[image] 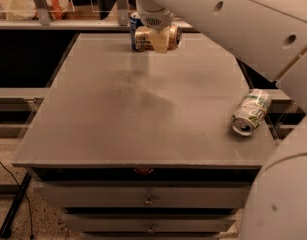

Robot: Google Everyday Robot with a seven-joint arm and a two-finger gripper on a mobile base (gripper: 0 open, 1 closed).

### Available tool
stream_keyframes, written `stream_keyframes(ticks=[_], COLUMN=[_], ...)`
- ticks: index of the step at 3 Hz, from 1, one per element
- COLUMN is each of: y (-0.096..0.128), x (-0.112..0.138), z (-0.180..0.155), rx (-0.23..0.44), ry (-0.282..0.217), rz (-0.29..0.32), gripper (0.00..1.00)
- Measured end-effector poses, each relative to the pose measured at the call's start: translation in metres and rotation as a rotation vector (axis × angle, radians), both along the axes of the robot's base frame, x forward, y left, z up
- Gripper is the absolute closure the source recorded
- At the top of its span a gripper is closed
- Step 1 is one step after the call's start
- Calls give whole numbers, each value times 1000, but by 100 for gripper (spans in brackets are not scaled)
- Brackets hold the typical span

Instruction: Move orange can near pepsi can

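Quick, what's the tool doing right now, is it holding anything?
The tool: closed on the orange can, held sideways above the far edge of the table, just in front of the pepsi can.

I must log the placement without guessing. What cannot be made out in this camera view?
Camera view:
- Dark blue pepsi can: mostly hidden behind the gripper and the golden-orange metallic can it grips, at the far edge of the grey table; lettering unreadable.
- Gap between these two cans: they overlap, so depth is unclear.
- White-and-green can lying at right: label too small.
- White arm: cut off by top and right edges.
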State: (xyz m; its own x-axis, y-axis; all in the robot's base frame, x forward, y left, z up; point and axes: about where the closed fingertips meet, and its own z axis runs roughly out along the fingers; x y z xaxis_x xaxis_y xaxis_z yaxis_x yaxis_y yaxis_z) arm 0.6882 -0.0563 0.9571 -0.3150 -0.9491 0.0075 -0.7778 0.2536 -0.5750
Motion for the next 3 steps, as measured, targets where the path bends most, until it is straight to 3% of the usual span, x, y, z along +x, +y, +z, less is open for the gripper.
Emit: stream_keyframes(ticks=[1, 3], y=[-21, -32], x=[5, 25], z=[-2, -19], rx=[-7, 54], ry=[10, 23], rz=[9, 112], gripper=[100, 100])
